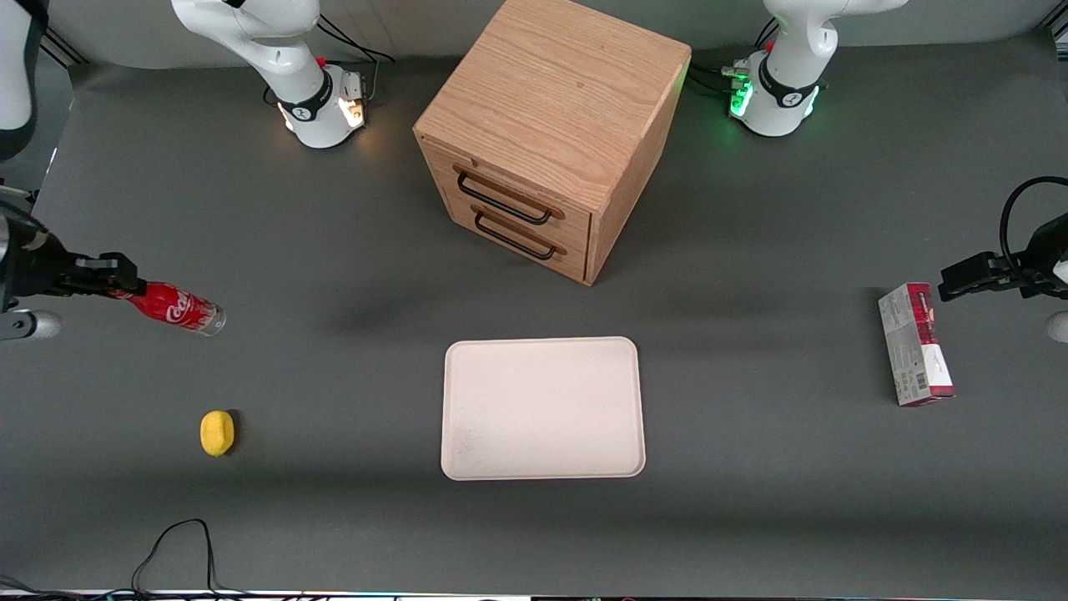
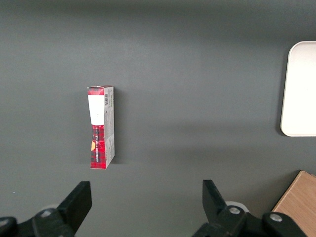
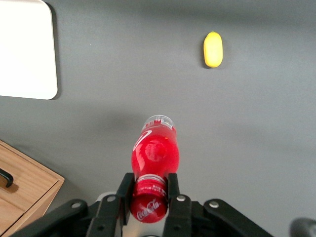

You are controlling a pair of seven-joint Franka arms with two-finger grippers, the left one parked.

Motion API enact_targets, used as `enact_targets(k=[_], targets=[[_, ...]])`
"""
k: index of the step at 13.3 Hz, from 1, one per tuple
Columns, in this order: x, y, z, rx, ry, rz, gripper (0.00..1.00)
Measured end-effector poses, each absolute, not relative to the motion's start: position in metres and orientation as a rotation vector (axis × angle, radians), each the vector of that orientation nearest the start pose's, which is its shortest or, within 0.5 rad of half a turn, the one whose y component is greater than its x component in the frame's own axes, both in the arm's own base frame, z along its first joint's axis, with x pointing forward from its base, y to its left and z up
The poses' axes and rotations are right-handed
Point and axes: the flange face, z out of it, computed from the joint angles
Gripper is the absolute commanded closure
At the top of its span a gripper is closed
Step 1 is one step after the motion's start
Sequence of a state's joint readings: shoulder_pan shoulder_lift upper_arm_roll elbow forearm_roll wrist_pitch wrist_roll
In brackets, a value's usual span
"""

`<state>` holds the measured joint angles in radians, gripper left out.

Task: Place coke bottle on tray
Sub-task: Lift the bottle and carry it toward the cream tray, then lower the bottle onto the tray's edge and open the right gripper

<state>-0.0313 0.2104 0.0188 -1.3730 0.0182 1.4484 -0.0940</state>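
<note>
While the tool (image 3: 148,195) clamps its cap end, the coke bottle (image 1: 177,307) hangs tilted

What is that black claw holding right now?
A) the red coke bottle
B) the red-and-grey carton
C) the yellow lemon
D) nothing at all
A: the claw is clamped on the cap end of the coke bottle, carrying it tilted above the table at the working arm's end, while the tray has nothing on it.

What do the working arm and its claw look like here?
The arm has glossy white rounded links with a black band near its base and black cables running off. The claw is matte black, with two blocky fingers and visible screws on its body.
</note>
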Motion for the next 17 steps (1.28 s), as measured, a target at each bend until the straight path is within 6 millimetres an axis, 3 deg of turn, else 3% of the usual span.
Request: enact_targets(k=[3,6,10,12,14,17], targets=[[0.591,0.011,0.576,-3.095,-0.157,0.185,1.0],[0.606,0.046,0.557,-3.086,-0.076,0.156,1.0],[0.672,0.151,0.511,-3.089,0.007,0.107,1.0],[0.701,0.196,0.477,-3.075,0.035,0.072,1.0],[0.719,0.232,0.442,-3.049,0.07,0.01,1.0],[0.724,0.282,0.398,-3.028,0.086,-0.045,1.0]])
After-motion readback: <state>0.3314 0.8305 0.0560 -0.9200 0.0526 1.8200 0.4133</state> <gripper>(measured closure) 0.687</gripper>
